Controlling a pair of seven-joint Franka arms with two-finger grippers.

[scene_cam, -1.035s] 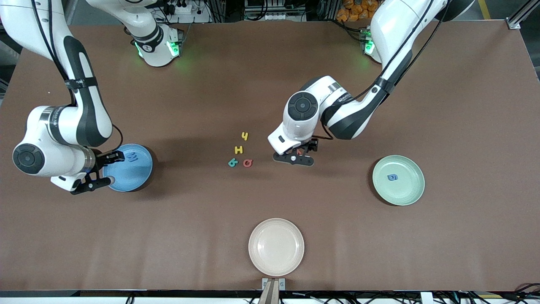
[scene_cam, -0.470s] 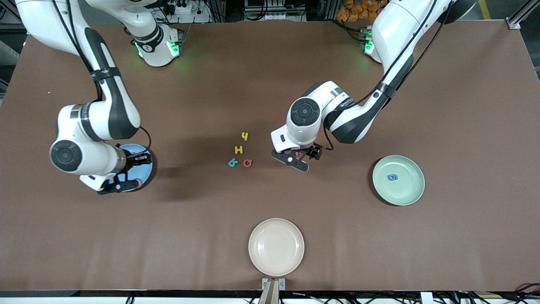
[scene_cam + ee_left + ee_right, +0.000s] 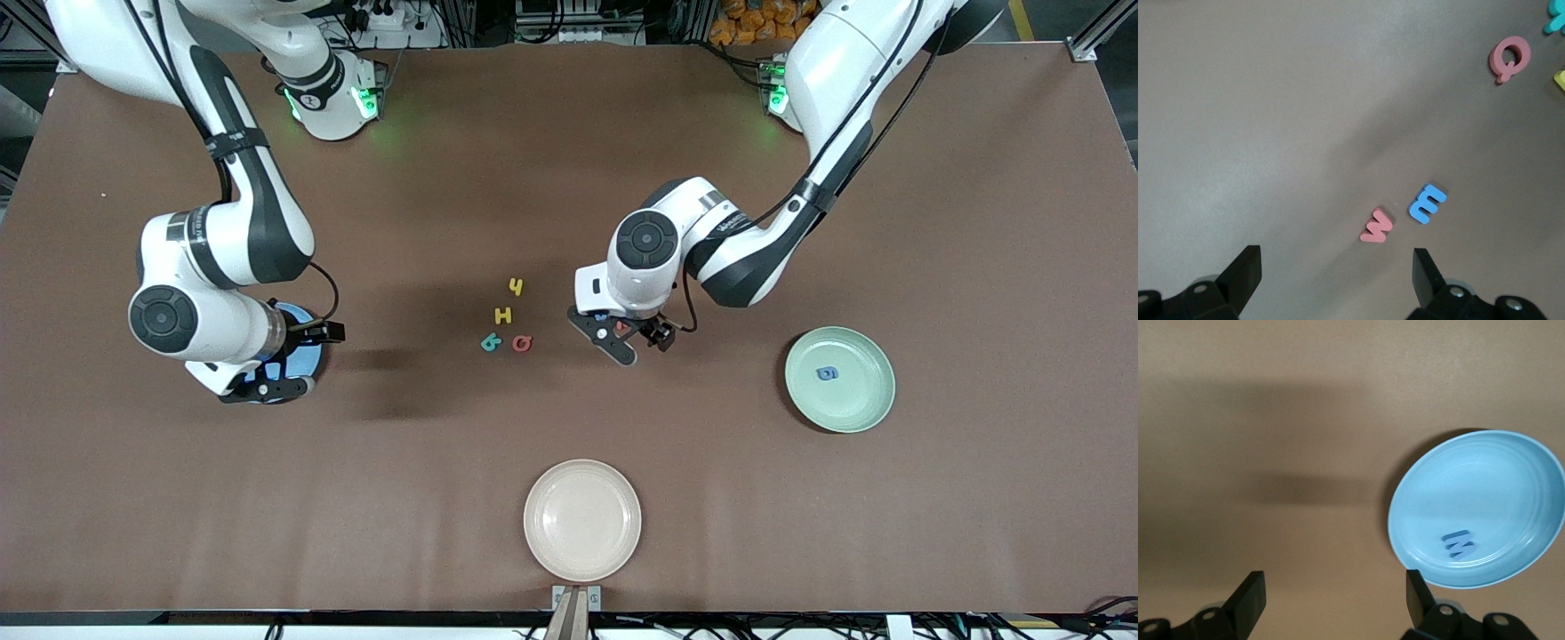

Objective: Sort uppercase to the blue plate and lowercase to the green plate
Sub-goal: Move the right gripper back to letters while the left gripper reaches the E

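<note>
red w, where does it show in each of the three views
Front view: the red w peeks out under the left gripper, beside the red Q toward the left arm's end of the table.
Left wrist view: the red w lies on the table next to the blue m, above the open fingertips.
Right wrist view: not in it.
Shared landmark: the red Q.

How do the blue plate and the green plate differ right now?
The blue plate holds a dark blue M; the green plate holds a blue g. The blue plate sits at the right arm's end of the table, partly under the right hand; the green plate lies at the left arm's end, uncovered. Both are round, shallow, each holding one letter.
</note>
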